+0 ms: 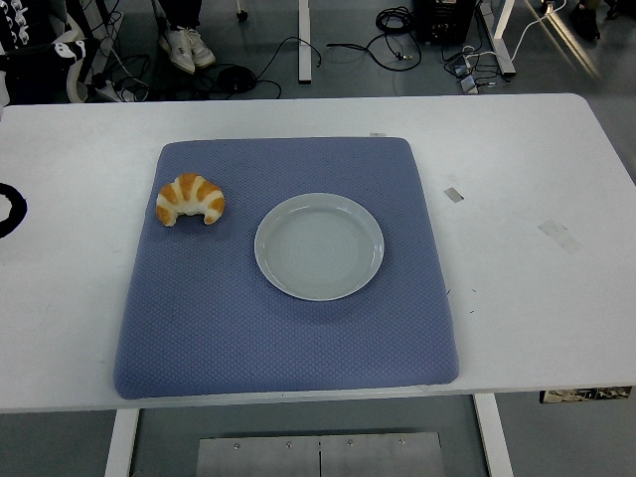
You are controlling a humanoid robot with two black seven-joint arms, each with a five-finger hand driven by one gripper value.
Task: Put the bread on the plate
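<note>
A golden croissant (pixel 190 200) lies on the blue mat (pixel 199 318), near the mat's left edge and toward the back. A pale round plate (pixel 319 245) sits in the middle of the mat, just right of the croissant and apart from it, with nothing on it. A small black curved shape (pixel 10 210) pokes in at the left edge of the table and looks like part of my left hand. It is well left of the croissant. My right arm does not show.
The mat lies on a white table (pixel 537 298) with bits of tape (pixel 558 235) on its right side. Beyond the far edge are cables, table legs and a person's shoes (pixel 187 48) on the floor.
</note>
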